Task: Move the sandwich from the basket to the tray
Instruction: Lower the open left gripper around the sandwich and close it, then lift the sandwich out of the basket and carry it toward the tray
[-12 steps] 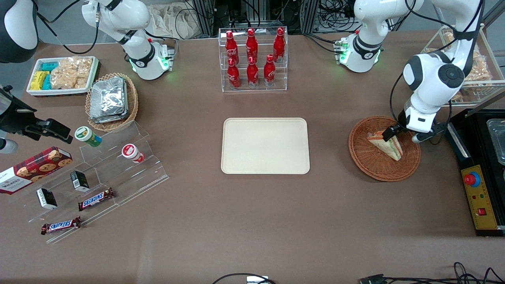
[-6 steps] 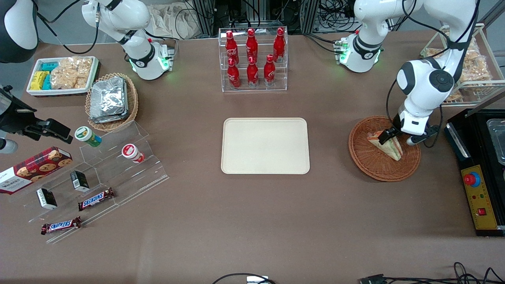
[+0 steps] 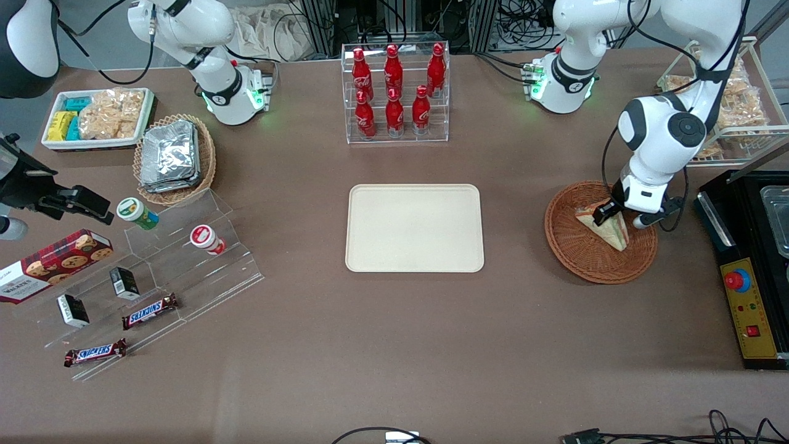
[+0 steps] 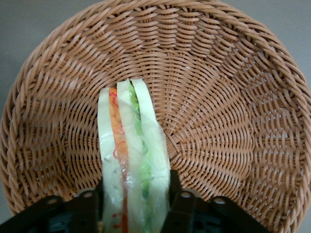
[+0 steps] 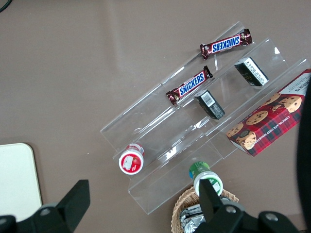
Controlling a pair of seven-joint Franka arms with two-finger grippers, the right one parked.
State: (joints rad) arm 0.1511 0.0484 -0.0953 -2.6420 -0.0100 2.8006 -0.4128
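Observation:
The sandwich (image 3: 611, 232) is a clear-wrapped wedge standing on edge in the round reddish-brown basket (image 3: 573, 253), toward the working arm's end of the table. My left gripper (image 3: 610, 217) reaches down into the basket over the sandwich's end farther from the front camera. In the left wrist view the sandwich (image 4: 131, 155) runs between the two black fingers (image 4: 178, 196), which press on both its bread faces; the gripper (image 4: 136, 196) is shut on it. Basket weave (image 4: 218, 97) fills the view around it. The cream tray (image 3: 414, 228) lies bare at the table's middle.
An acrylic rack of red bottles (image 3: 394, 92) stands farther from the front camera than the tray. A wire rack of snack bags (image 3: 736, 105) and a black control box (image 3: 749, 308) flank the basket. An acrylic snack stand (image 3: 154, 271) sits toward the parked arm's end.
The working arm's forearm has swung a little toward the tray side and the gripper has settled slightly along the sandwich. The sandwich is still in the basket.

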